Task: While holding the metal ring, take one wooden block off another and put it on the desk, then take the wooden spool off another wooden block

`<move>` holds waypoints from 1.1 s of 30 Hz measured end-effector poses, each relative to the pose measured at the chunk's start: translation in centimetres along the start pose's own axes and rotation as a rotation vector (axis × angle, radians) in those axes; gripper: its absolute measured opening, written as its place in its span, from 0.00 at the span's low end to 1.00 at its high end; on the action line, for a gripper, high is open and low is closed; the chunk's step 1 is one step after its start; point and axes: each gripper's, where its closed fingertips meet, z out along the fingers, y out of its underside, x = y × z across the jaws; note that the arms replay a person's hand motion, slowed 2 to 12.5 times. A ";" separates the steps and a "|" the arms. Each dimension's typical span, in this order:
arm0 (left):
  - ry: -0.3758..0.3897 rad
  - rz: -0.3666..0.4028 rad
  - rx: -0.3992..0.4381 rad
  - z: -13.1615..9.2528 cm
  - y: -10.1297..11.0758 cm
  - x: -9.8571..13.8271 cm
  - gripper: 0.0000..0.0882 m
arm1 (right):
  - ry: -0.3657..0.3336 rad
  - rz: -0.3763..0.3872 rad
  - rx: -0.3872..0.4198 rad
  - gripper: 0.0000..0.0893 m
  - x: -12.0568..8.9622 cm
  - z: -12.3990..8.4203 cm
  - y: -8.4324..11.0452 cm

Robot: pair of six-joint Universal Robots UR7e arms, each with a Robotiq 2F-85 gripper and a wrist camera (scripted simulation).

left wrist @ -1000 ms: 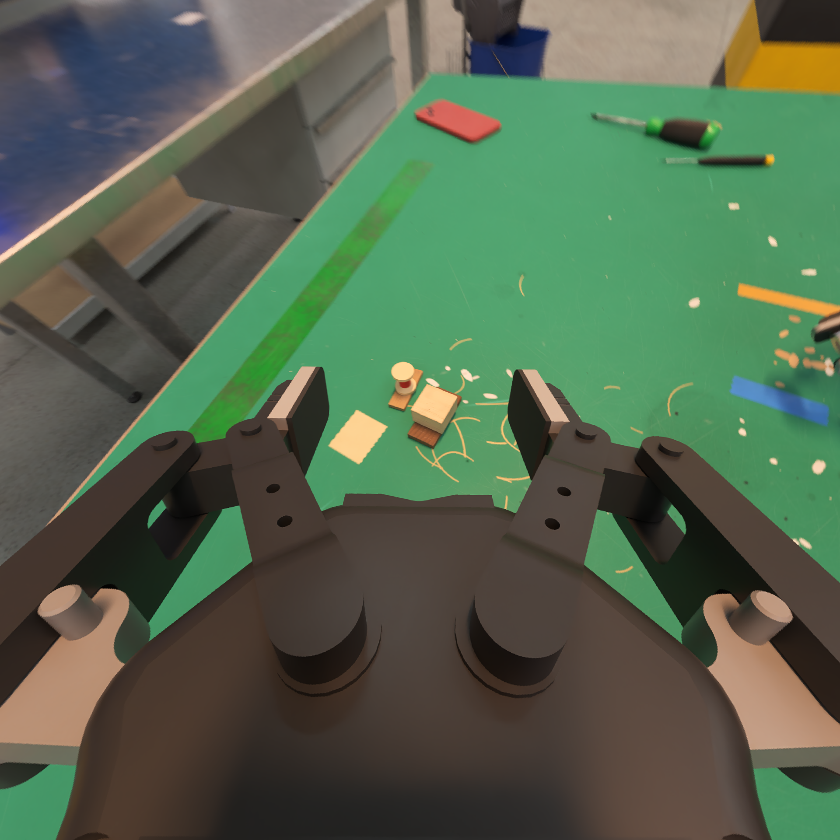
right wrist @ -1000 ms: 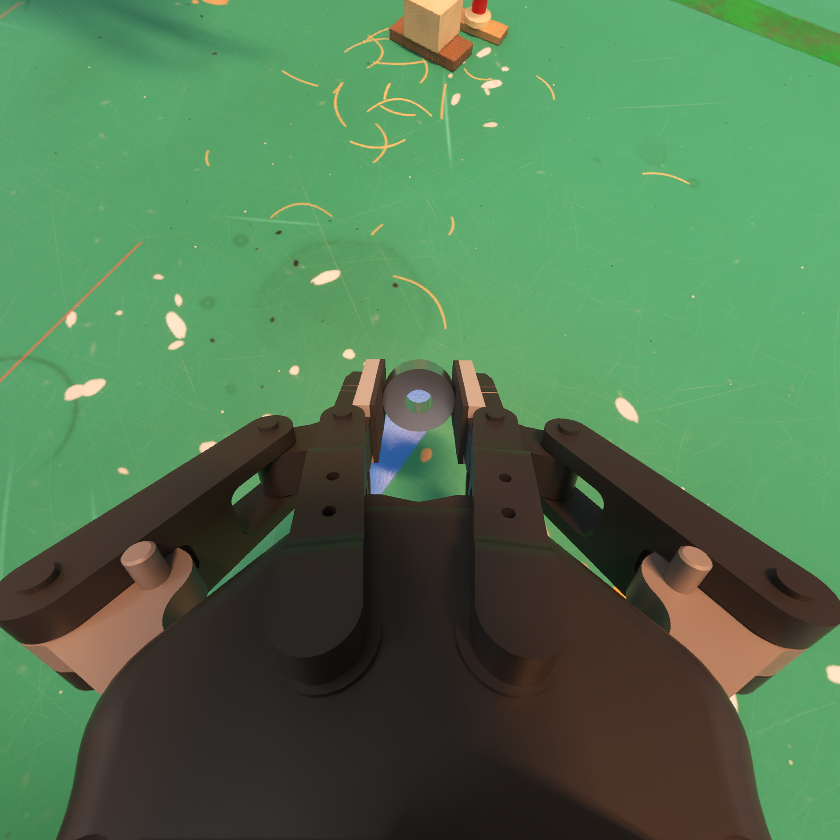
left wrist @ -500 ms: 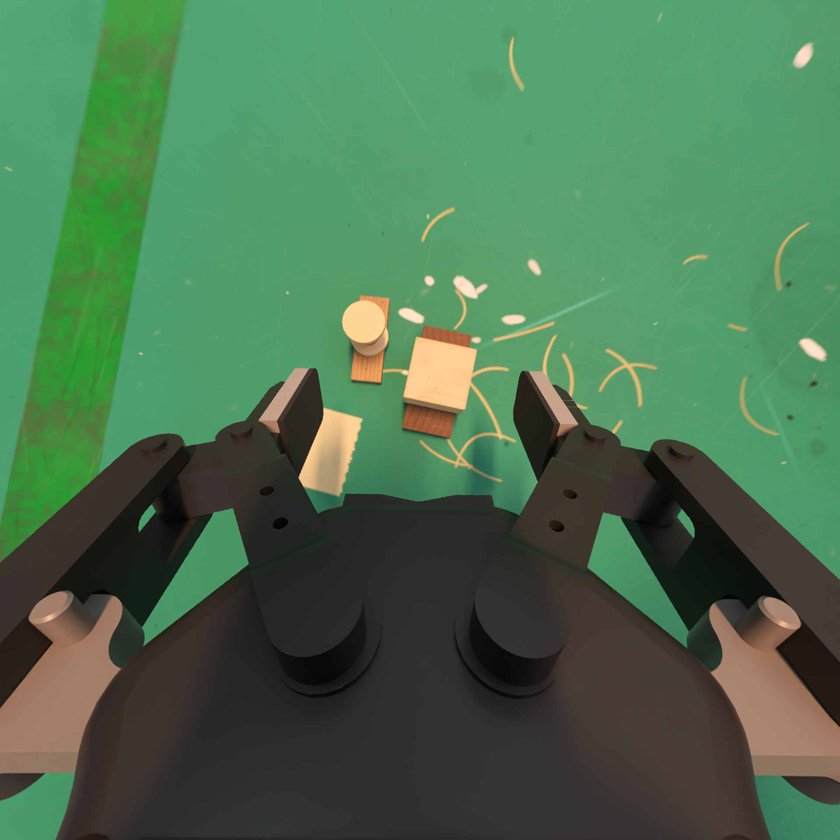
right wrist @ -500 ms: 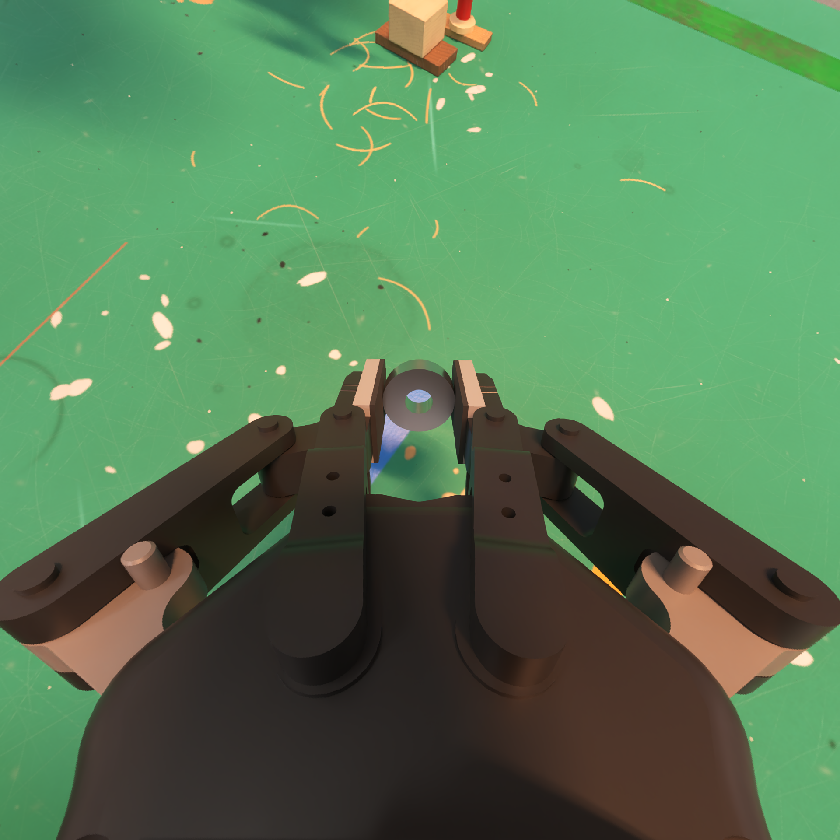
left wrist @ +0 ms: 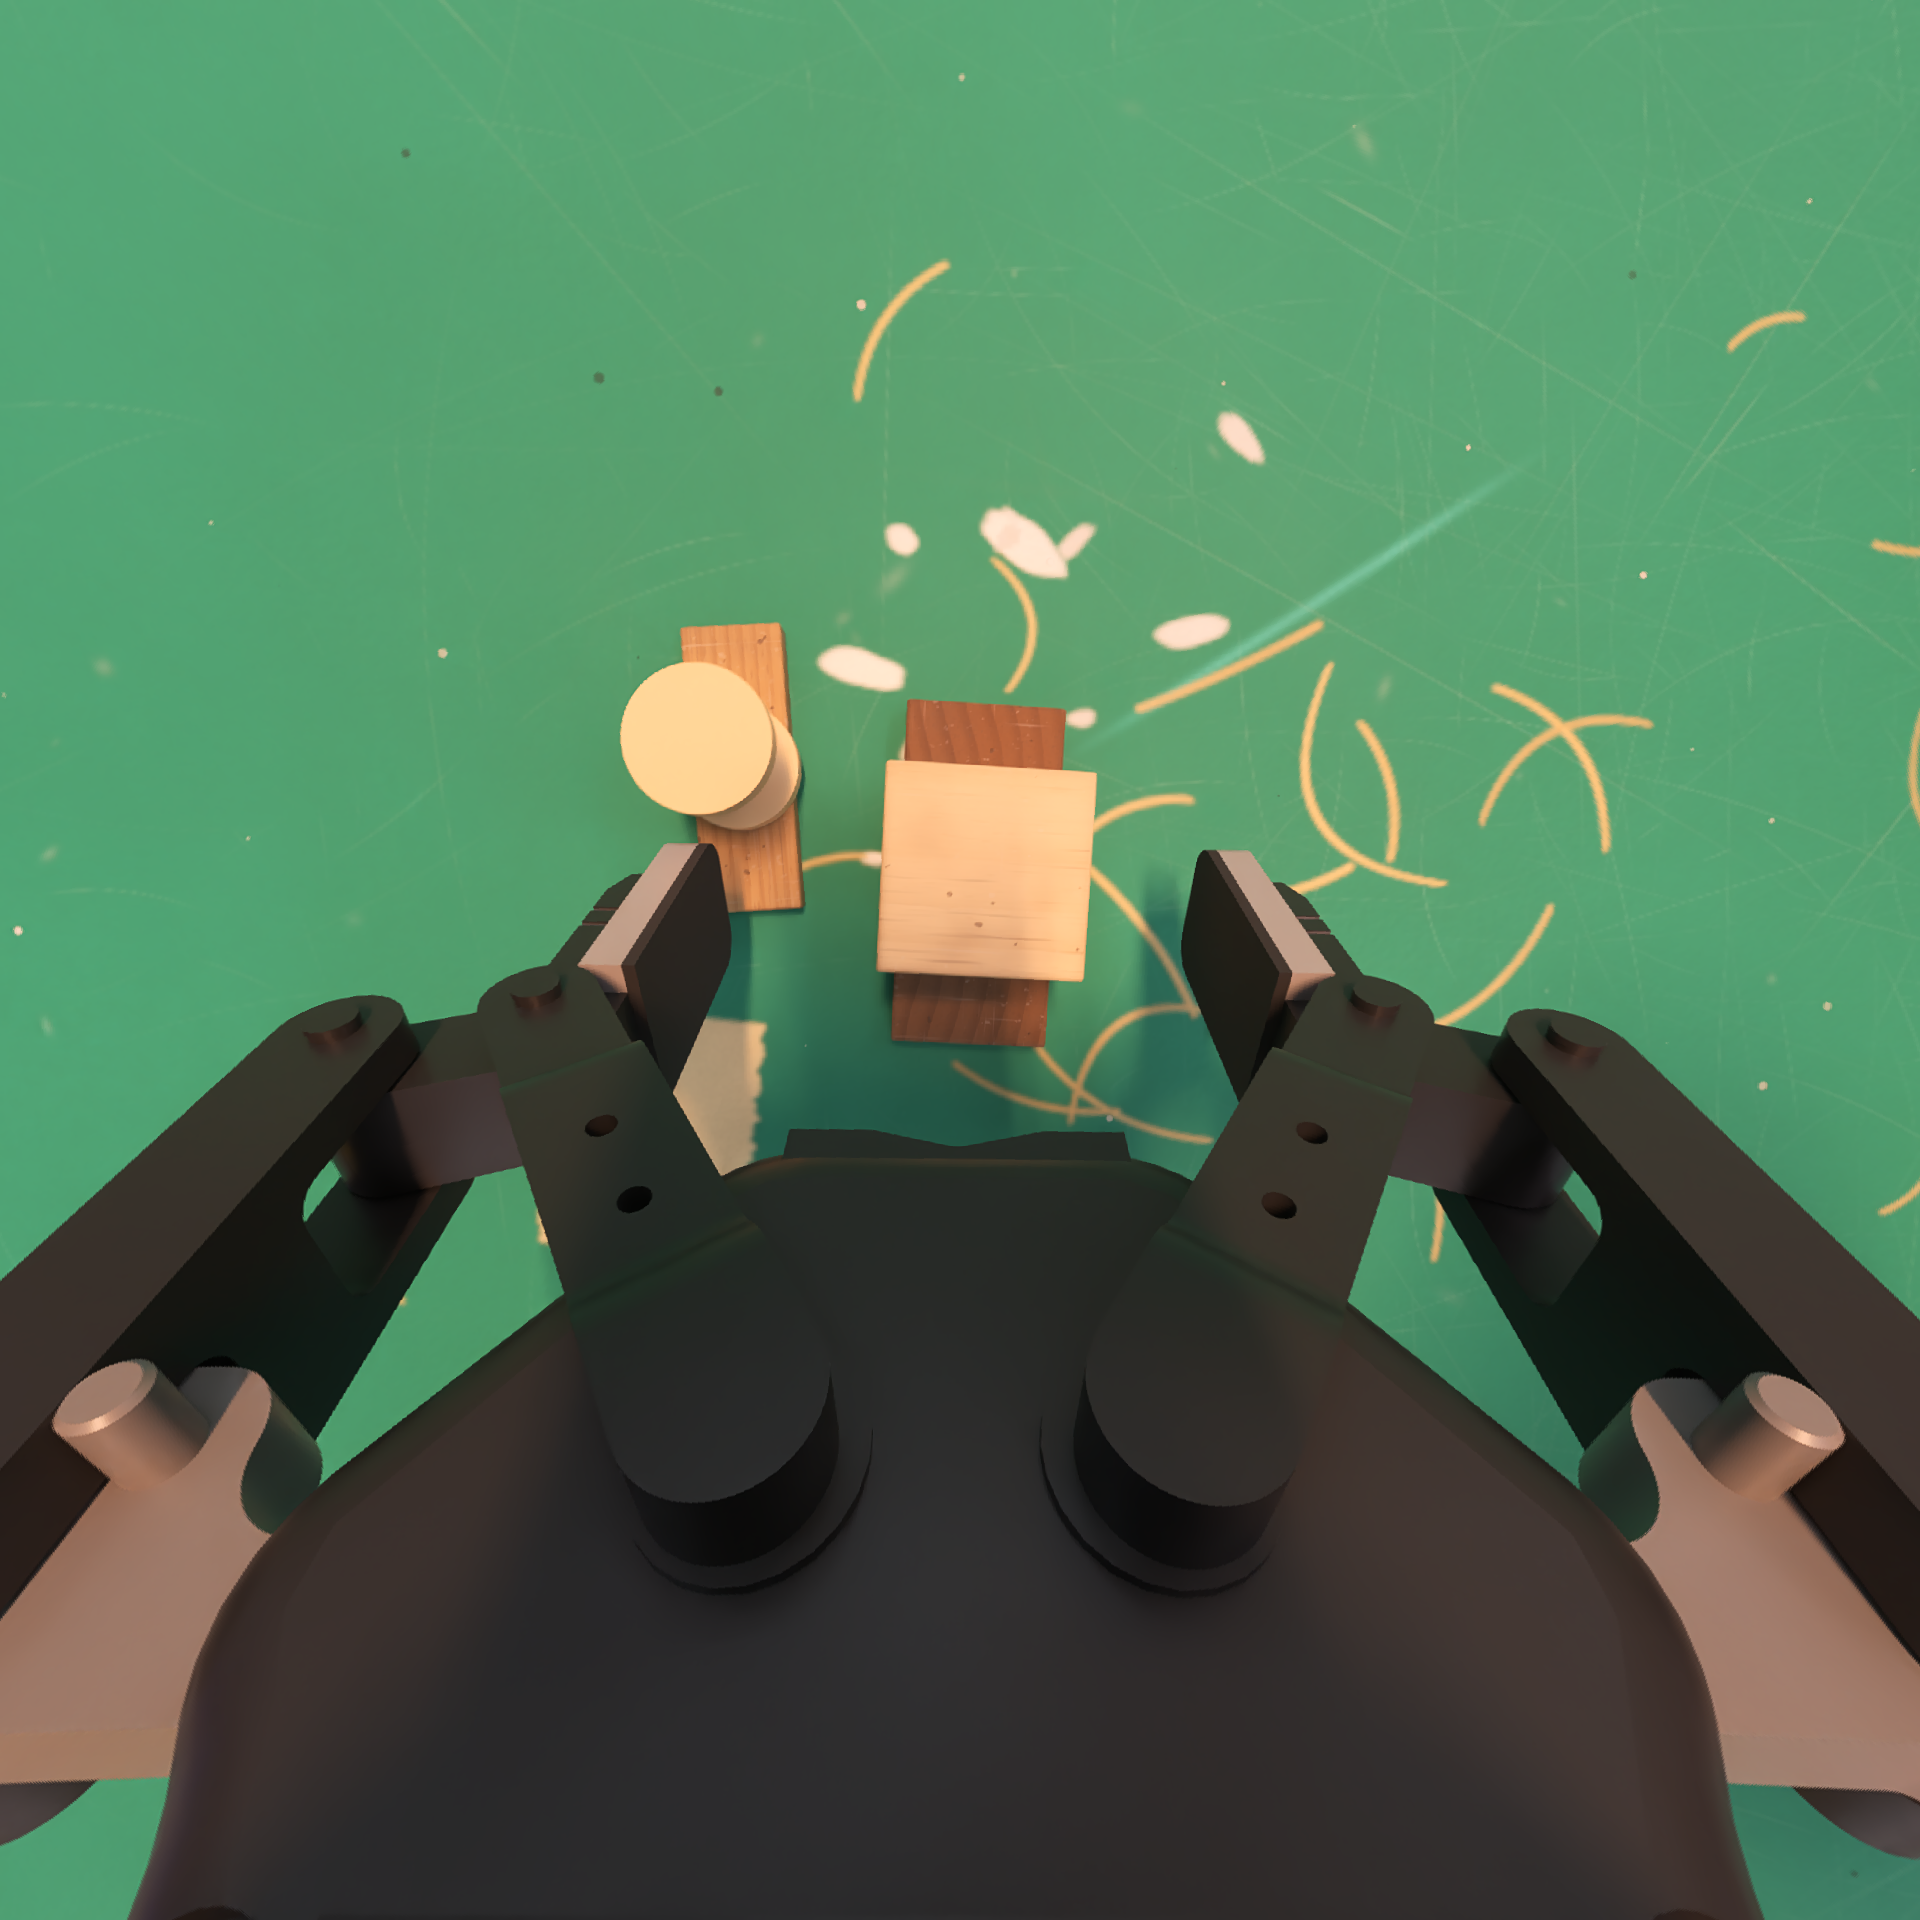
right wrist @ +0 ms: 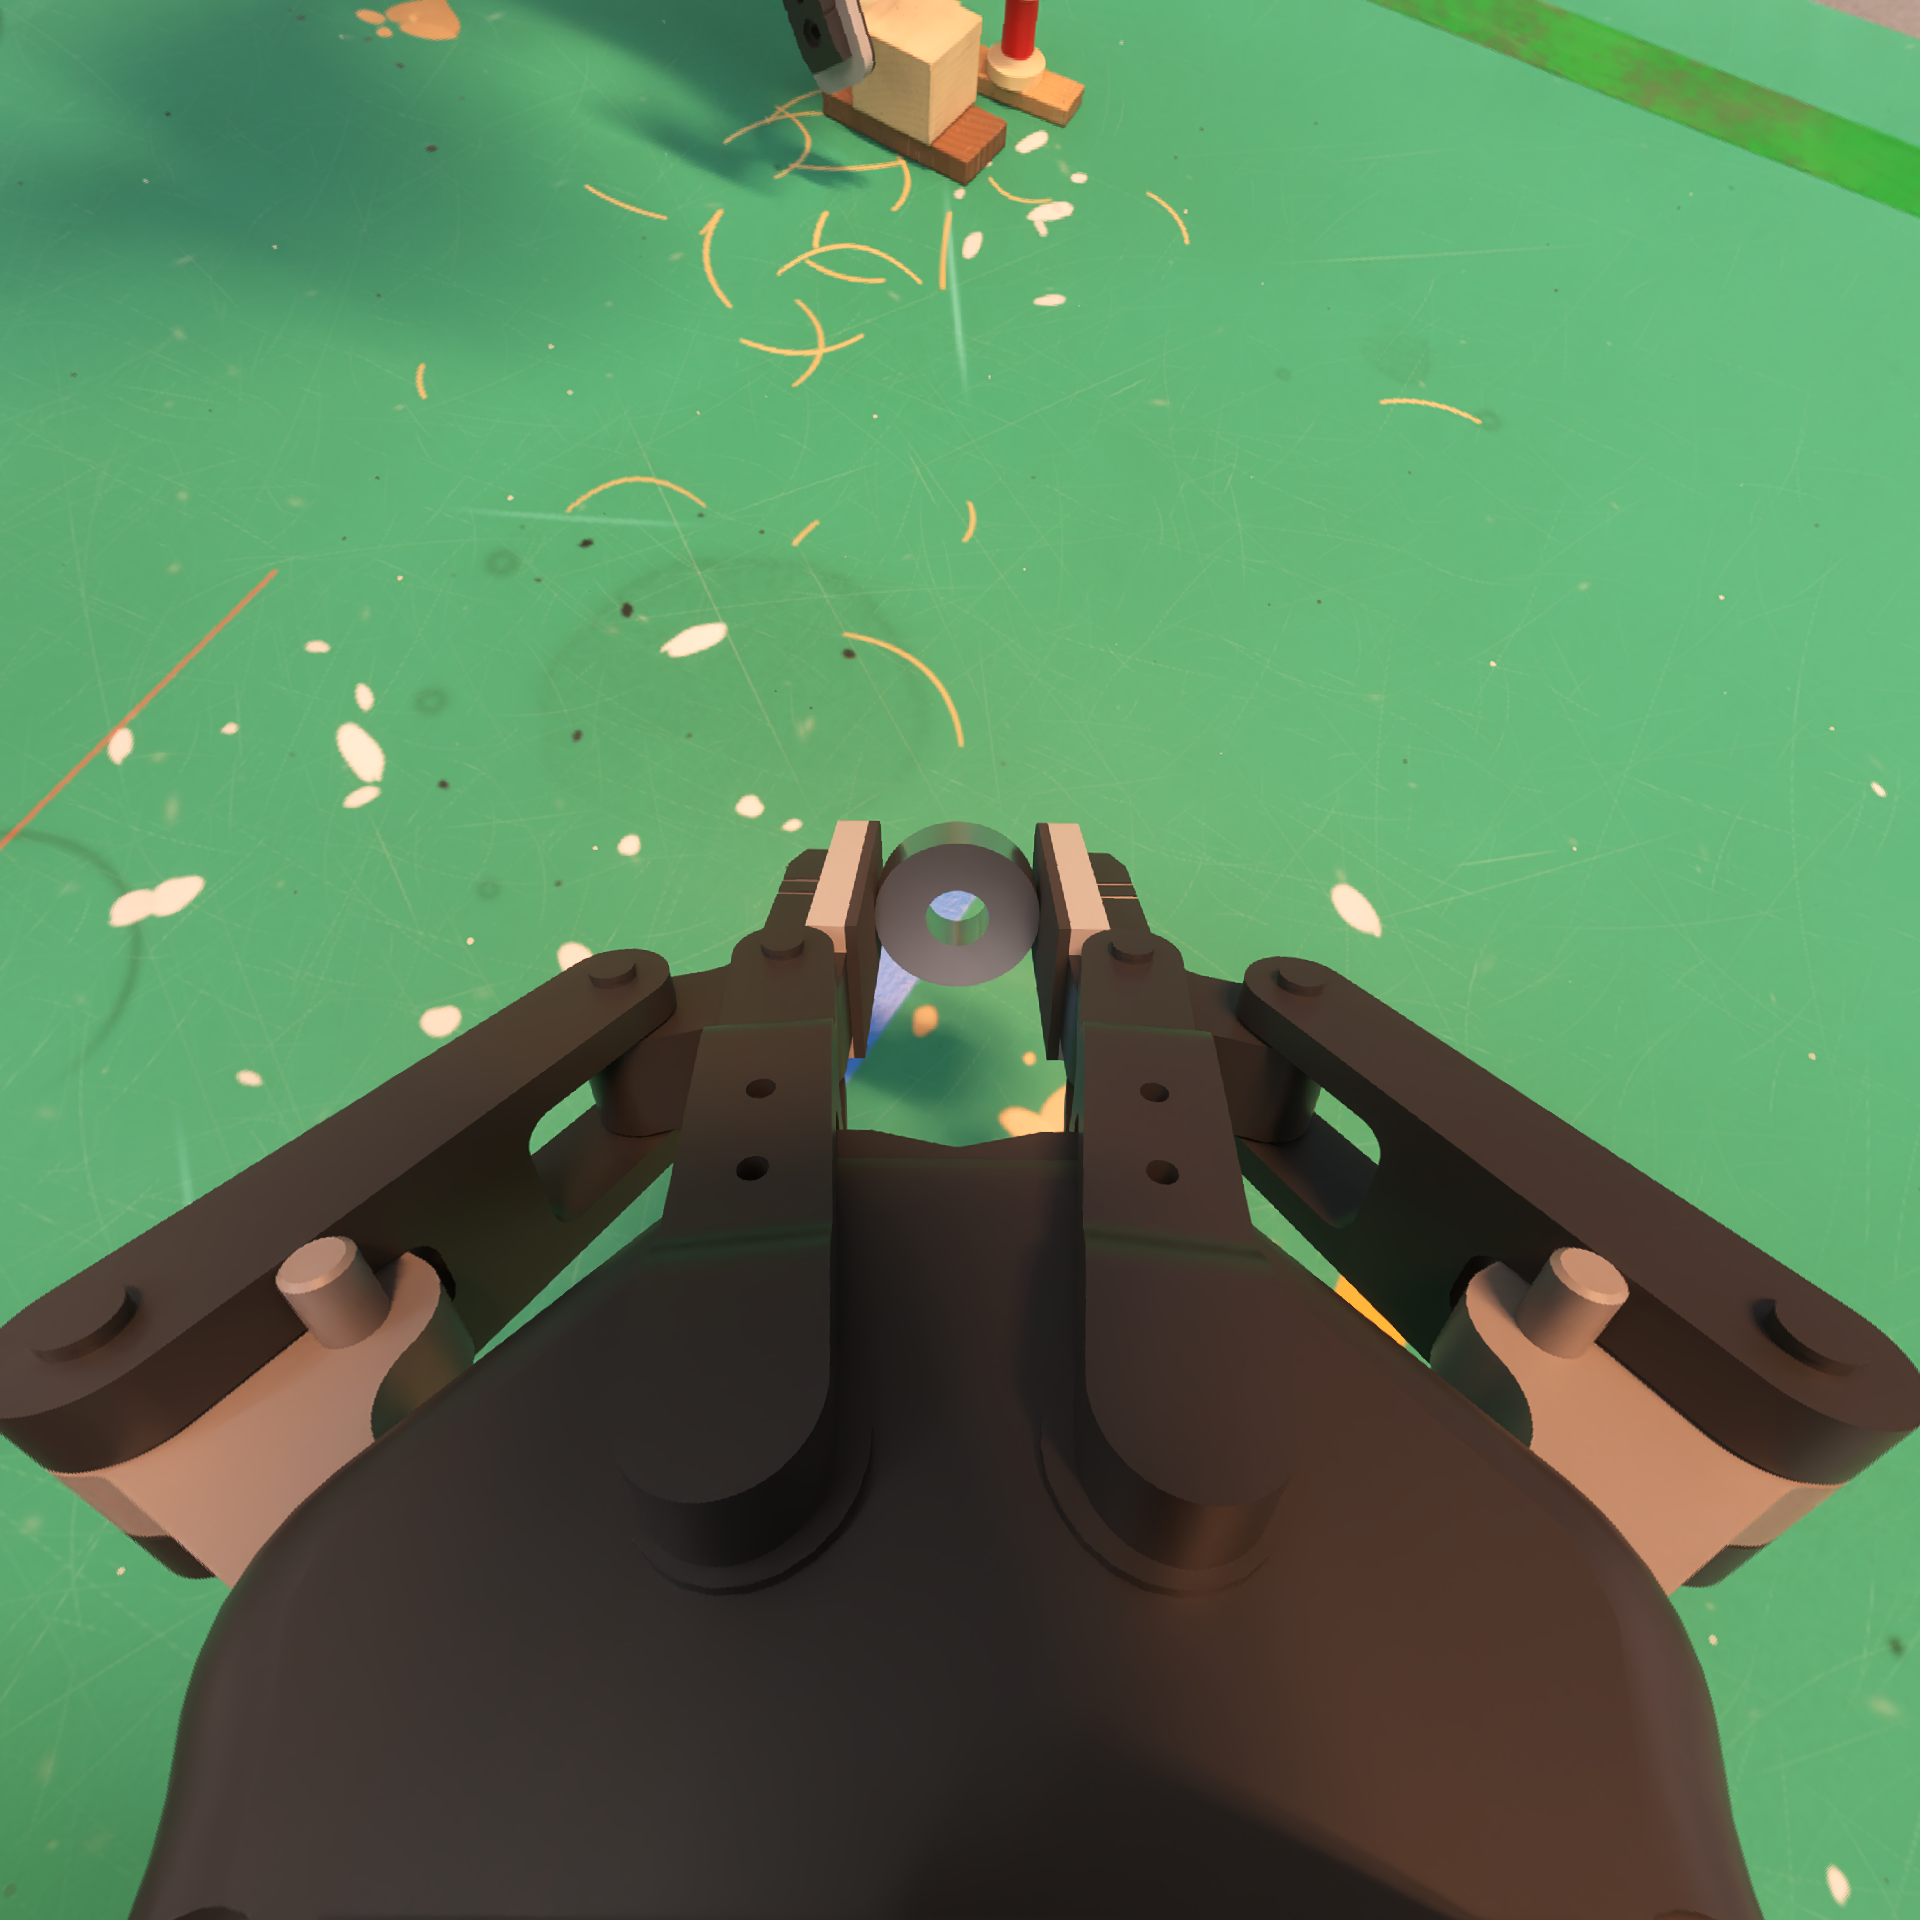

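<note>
The right end effector (right wrist: 957,914) is clamped on the metal ring (right wrist: 957,916), one pad on each side of its rim, and carries it above the green counter (right wrist: 1455,727), well apart from the stacks. That part of the task is being met.

Nothing else appears done. The pale wooden block (left wrist: 985,871) sits squarely on the dark wooden block (left wrist: 984,732), whose ends show beyond it at both sides. Just beside them, the wooden spool (left wrist: 698,740) stands upright on the lighter wooden slat (left wrist: 750,769); the right wrist view shows its red stem (right wrist: 1019,26).

The left end effector (left wrist: 956,935) is down at the pale block with its fingers spread wide and the block between them. The fingers straddle the block's near edge but do not touch it. In my judgement the unstacking is at the end of the approach stage: closing, lift and set-down all remain, then the spool.

Obstructions: the spool stack stands close on one side of the pale block, and the finger (left wrist: 665,935) on that side overlaps the slat's near end in the picture, so clearance there looks tight; a careless move could knock the spool. A cream paper scrap (left wrist: 727,1081) lies under that finger. Curled shavings (left wrist: 1351,821) and white flecks (left wrist: 1023,540) litter the counter around the stacks. A bright green stripe (right wrist: 1683,94) runs beyond the stacks. There is free counter for setting the block down.
</note>
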 end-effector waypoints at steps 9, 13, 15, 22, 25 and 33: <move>-0.052 0.042 0.004 0.4 -0.3 -0.2 0.77 | -0.003 0.015 -0.017 0.29 0.3 0.0 0.7; -0.042 0.036 0.004 0.4 -0.3 -0.1 0.71 | -0.006 0.016 -0.025 0.29 0.5 0.0 0.9; -0.037 0.038 0.006 0.4 -0.3 0.0 0.66 | -0.007 0.015 -0.028 0.29 0.6 0.0 0.9; -0.037 0.073 0.023 0.4 -0.4 0.4 0.38 | -0.010 0.006 -0.029 0.29 0.8 -0.1 0.8; -0.035 0.074 0.026 0.4 -0.4 0.6 0.38 | -0.011 0.000 -0.026 0.29 0.9 -0.2 0.6; -0.041 0.064 0.030 0.3 -0.2 0.7 0.38 | -0.003 -0.007 -0.022 0.29 1.3 -0.2 0.5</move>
